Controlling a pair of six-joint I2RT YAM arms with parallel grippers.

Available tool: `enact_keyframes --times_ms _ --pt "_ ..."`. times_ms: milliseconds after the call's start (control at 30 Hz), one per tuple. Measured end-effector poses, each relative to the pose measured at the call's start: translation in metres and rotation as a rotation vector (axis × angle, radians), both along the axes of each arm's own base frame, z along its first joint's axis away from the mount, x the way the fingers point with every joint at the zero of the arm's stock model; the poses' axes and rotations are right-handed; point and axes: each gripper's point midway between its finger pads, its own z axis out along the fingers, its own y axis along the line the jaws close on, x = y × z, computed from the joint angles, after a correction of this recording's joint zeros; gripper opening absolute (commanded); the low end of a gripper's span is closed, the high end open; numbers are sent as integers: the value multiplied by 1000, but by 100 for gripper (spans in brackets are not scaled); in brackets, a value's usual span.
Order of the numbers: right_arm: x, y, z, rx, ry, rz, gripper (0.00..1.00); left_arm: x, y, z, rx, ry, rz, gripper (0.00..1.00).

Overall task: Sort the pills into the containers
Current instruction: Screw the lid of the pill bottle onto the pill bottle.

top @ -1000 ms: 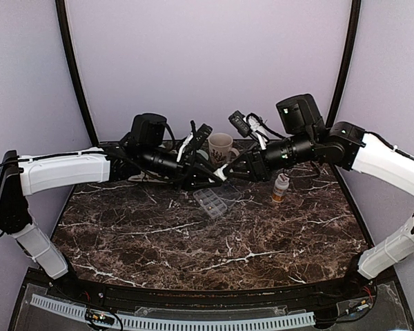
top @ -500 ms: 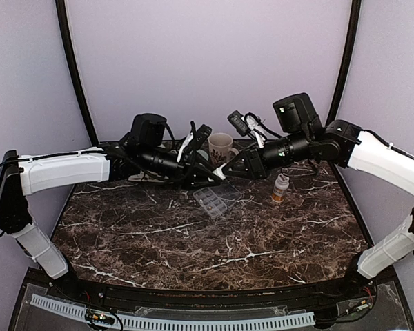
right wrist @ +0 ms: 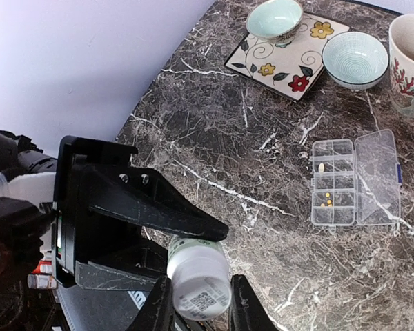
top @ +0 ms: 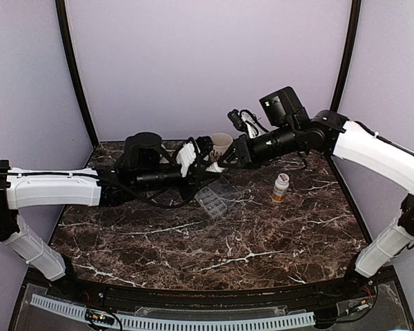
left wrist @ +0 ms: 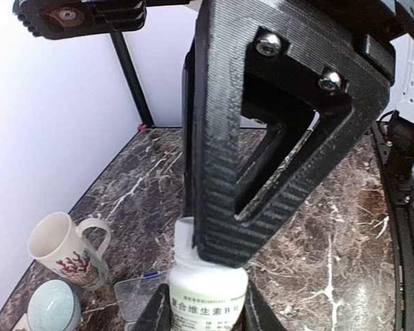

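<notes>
Both end effectors meet above the far middle of the counter point(top: 193, 241), clenched on one white bottle point(right wrist: 196, 272). The left end effector point(left wrist: 205, 314) grips its labelled body, and only finger stubs show at that view's bottom edge. The right end effector point(right wrist: 200, 309) clamps the other end, its fingers likewise cut off. From above, the bottle is almost hidden between them. The organiser box point(top: 216, 198) lies just nearer than they are, lid open, with a few tiny pills point(right wrist: 326, 201) in its compartments. The left wrist view catches only its corner. A mug point(top: 221, 143) stands behind; an amber bottle point(top: 281, 187) stands to the right.
</notes>
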Motion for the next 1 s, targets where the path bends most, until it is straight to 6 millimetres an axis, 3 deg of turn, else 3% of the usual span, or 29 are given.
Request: enact_keyframes --times_ms 233,400,700,833,1000 --pt "9 5 4 8 29 -59 1 9 6 4 -13 -95 105 0" --pt "10 7 10 24 5 -73 26 11 8 9 -28 -112 127 0" --pt "5 -5 37 68 -112 -76 48 8 6 17 -60 -83 101 0" --pt "-1 -13 55 102 -179 -67 51 11 7 20 -72 -45 85 0" --pt "-2 -18 63 100 -253 -45 51 19 14 25 -98 39 50 0"
